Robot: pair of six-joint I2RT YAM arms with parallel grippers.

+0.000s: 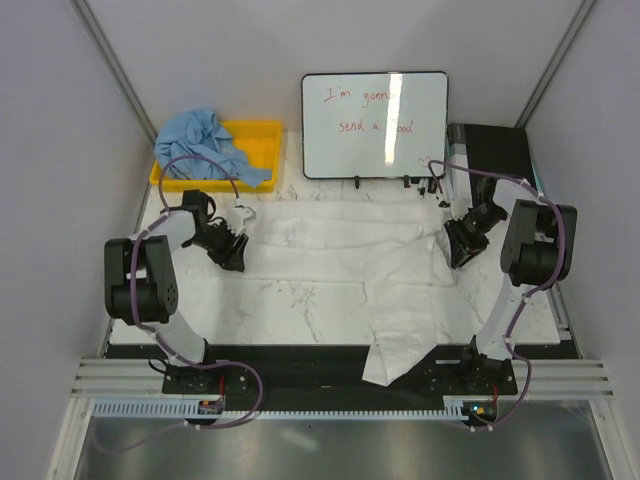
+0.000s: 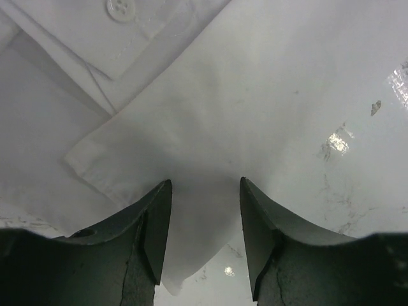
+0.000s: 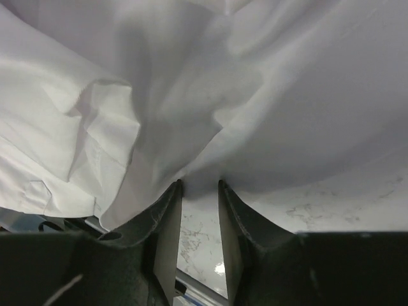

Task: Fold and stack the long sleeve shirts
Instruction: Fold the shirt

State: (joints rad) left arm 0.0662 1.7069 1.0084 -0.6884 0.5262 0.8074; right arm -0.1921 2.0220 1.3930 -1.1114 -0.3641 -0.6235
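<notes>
Whiteboard [image 1: 375, 125] behind the table [image 1: 300, 300] reads "I'm gonna send a good"; left gripper [image 2: 205, 188] released, right gripper [image 3: 199, 186] released too.

One shirt [image 1: 340, 245] spread across table [image 1: 270, 300], other shirt [image 1: 205, 140] in bin [image 1: 262, 132] far left, whiteboard [image 1: 375, 125] beside bin

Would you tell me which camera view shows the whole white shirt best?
The top external view: the white shirt is seen whole, spread across the table, one part hanging over the near edge. The left wrist view shows only a button and some hems; the right wrist view shows only rumpled folds.
</notes>
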